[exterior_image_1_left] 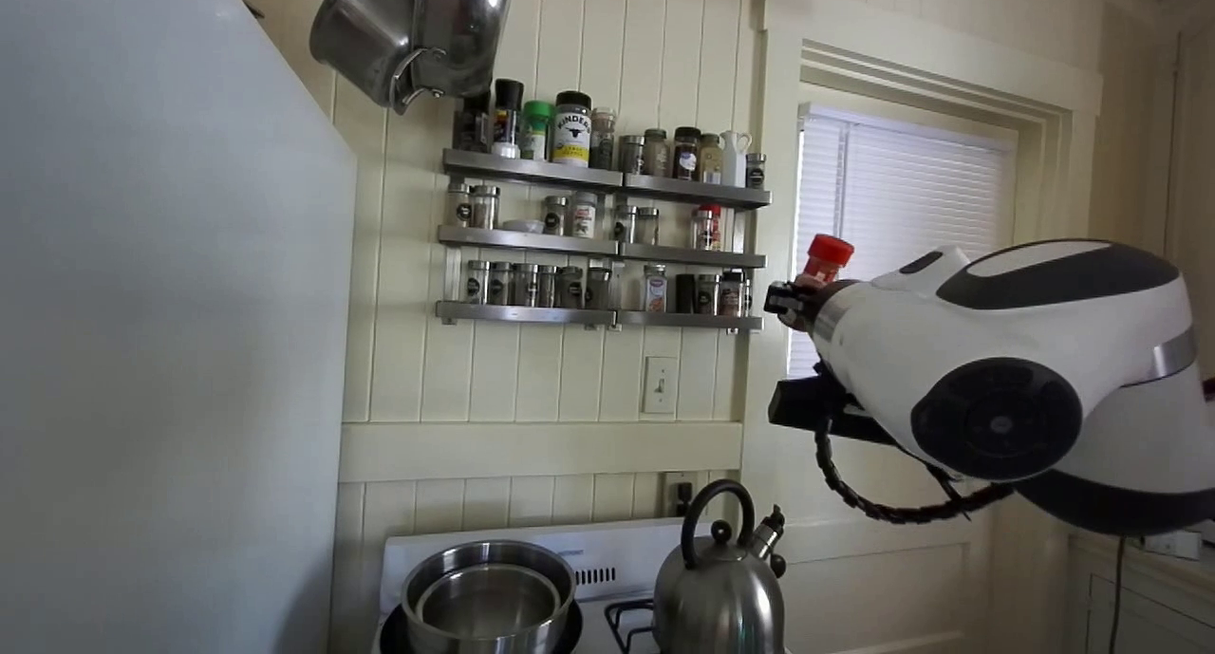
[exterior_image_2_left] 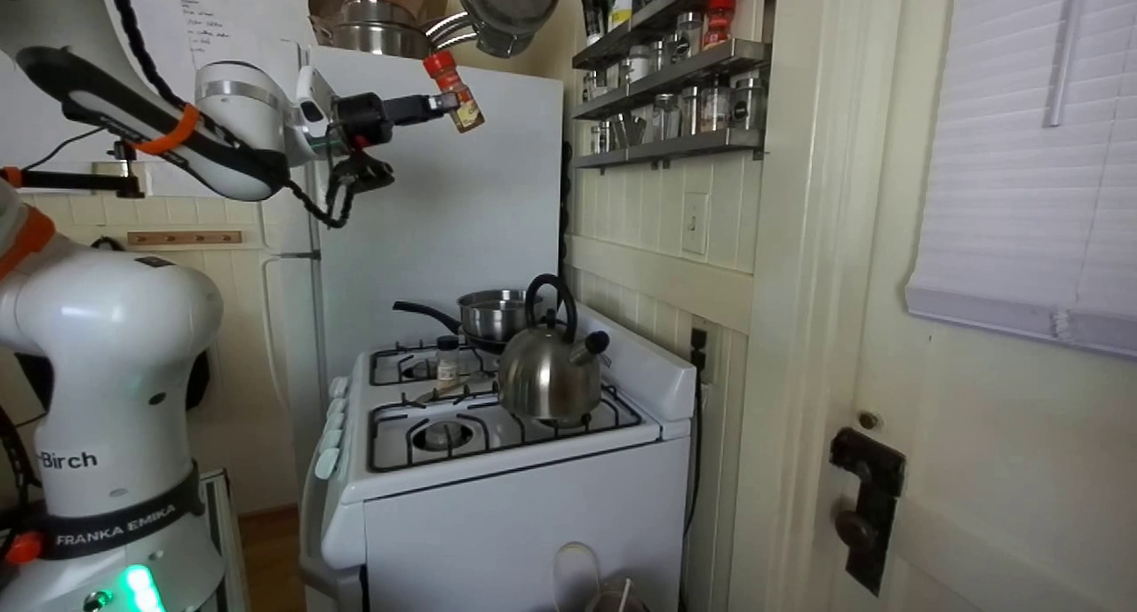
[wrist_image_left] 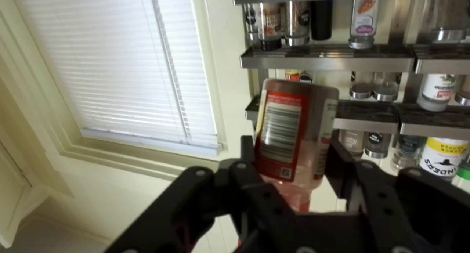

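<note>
A red-capped spice bottle point(wrist_image_left: 293, 124) is clamped in the gripper point(wrist_image_left: 290, 146) and held tilted in midair, apart from the steel shelves point(exterior_image_1_left: 532, 168); its contents cannot be made out. On those shelves, spice jars point(exterior_image_1_left: 584, 215) are lined up in three tiers. Inside a steel pot point(exterior_image_1_left: 489, 553), a smaller round form point(exterior_image_1_left: 489, 602) is seen; whether it is a separate bowl cannot be told. A barcode point(wrist_image_left: 281, 132) on the bottle is shown only in the wrist view; a dark-lidded jar point(exterior_image_2_left: 447, 363) is seen on the white stove point(exterior_image_2_left: 524, 514) only in an exterior view. A kettle point(exterior_image_2_left: 551, 377) is set near the pot. The room is lined by a panelled wall point(exterior_image_1_left: 541, 379), a refrigerator point(exterior_image_2_left: 426, 230) and a window blind point(exterior_image_1_left: 911, 189).
</note>
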Robot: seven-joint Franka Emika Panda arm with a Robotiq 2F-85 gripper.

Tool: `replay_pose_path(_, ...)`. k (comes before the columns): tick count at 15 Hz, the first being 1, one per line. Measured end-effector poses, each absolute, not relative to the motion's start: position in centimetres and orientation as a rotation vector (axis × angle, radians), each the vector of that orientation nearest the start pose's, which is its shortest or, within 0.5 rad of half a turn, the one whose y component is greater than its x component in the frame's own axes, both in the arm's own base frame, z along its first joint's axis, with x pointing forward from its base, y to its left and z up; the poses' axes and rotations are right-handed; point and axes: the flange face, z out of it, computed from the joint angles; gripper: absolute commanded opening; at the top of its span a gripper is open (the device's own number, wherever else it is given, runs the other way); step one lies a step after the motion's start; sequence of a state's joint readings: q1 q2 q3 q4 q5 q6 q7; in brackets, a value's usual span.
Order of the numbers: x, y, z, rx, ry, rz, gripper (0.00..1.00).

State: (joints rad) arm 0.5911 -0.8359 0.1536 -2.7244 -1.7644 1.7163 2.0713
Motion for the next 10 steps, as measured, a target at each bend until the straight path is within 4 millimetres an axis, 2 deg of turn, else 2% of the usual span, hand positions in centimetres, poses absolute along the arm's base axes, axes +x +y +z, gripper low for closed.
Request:
replay_pose_path(3, 31.4, 12.1, 57.7, -1.97, 0.688, -2.916, 0.24)
replay_pose_path(7, 35.1, 6.0, 61.4, -1.87, 0.569, -3.004, 0.24)
replay_pose_path(8, 35.9, 4.4, 62.2, -1.854, 0.568, -3.006, 0.49)
replay_pose_path(10, 37.3, 1.8, 63.3, -1.841, 0.606, -3.003, 0.49)
